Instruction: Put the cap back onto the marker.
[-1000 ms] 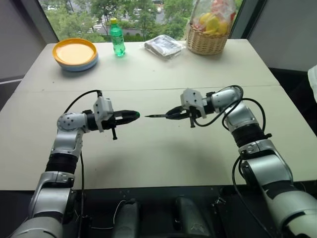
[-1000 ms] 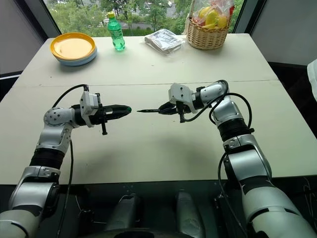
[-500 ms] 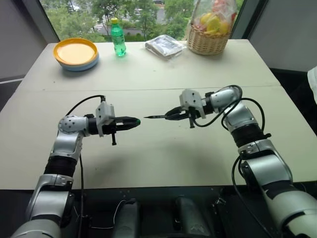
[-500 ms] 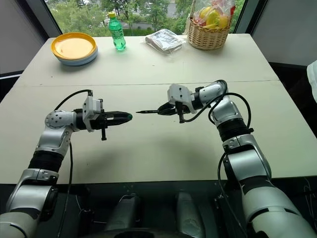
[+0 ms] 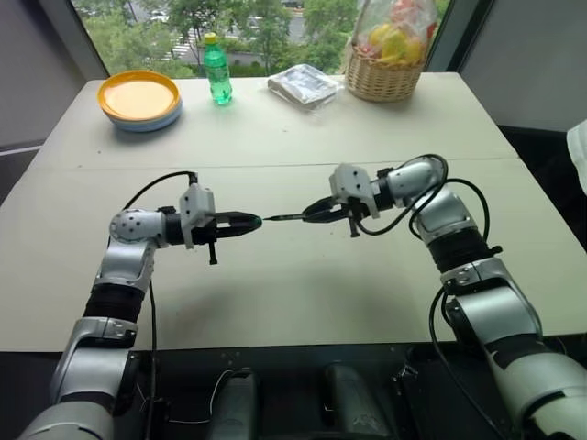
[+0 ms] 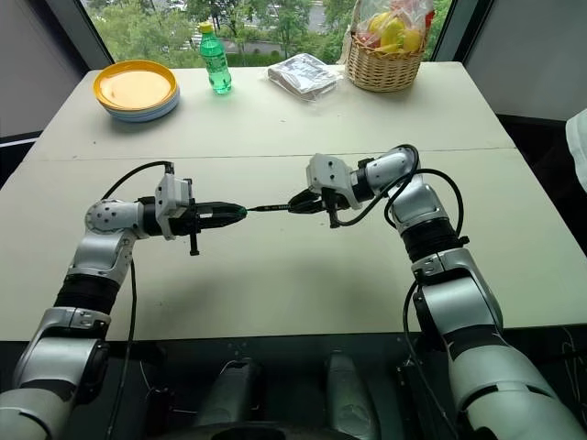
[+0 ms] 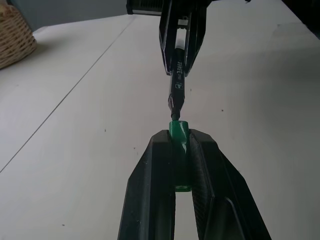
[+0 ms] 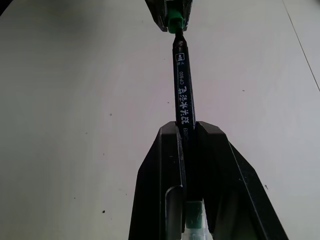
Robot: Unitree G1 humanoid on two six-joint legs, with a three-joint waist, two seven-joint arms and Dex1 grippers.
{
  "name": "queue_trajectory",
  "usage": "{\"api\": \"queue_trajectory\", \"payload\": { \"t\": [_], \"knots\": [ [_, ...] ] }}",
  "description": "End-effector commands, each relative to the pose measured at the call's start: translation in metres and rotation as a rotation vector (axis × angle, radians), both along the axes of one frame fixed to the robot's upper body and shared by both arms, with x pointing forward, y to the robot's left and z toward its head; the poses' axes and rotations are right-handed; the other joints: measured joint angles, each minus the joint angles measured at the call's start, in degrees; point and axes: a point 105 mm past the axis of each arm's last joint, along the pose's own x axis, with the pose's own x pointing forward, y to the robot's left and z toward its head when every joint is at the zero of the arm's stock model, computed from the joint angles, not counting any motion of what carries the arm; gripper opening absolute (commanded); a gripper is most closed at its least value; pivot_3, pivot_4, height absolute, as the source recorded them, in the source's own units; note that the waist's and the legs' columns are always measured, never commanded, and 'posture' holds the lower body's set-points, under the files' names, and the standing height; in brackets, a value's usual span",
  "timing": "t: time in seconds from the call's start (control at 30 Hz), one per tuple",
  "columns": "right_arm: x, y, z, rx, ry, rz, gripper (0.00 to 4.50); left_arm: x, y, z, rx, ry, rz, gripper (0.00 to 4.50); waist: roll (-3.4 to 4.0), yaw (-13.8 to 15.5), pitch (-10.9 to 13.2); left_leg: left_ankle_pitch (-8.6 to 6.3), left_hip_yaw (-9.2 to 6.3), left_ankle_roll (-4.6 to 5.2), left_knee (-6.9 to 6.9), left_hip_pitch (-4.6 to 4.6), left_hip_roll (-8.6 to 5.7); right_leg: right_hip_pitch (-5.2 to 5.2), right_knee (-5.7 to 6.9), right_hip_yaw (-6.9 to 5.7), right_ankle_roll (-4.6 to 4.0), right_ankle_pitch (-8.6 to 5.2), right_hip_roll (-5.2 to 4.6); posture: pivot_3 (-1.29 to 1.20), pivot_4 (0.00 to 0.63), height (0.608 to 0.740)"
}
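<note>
Marker tip at cap mouth, plates, bottle far behind

The scene is lit evenly by daylight from the window behind the table, and only soft, faint shadows are cast. The head views are kept sharp. In the wrist views, near black fingers are rendered slightly soft.

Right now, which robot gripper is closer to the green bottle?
Left. The left gripper sits in front of the green bottle, on its side of the table; the right gripper is farther to the right, holding the marker.
</note>
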Motion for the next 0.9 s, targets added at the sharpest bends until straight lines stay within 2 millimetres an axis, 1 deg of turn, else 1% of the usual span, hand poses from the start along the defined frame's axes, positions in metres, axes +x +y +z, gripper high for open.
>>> {"api": "queue_trajectory", "payload": {
  "t": [0.03, 0.67, 0.9],
  "knots": [
    [-0.0022, 0.0027, 0.0101, 0.02, -0.031, 0.017, 0.02, 0.0003, -0.0024, 0.0072, 0.004, -0.035, -0.015, 0.0, 0.0, 0.0, 0.0, 0.0, 0.0, 0.0, 0.0, 0.0, 0.0, 0.0, 0.0, 0.0, 0.0, 0.0, 0.0, 0.0, 0.15, 0.74],
    [-0.0057, 0.0064, 0.007, 0.024, -0.024, 0.026, 0.02, -0.0001, -0.0021, 0.0095, 0.009, -0.044, -0.014, 0.0, 0.0, 0.0, 0.0, 0.0, 0.0, 0.0, 0.0, 0.0, 0.0, 0.0, 0.0, 0.0, 0.0, 0.0, 0.0, 0.0, 0.15, 0.74],
    [-0.006, 0.0067, 0.0058, 0.022, -0.022, 0.028, 0.02, -0.001, -0.0049, 0.0109, 0.004, -0.046, -0.023, 0.0, 0.0, 0.0, 0.0, 0.0, 0.0, 0.0, 0.0, 0.0, 0.0, 0.0, 0.0, 0.0, 0.0, 0.0, 0.0, 0.0, 0.15, 0.74]
  ]
}}
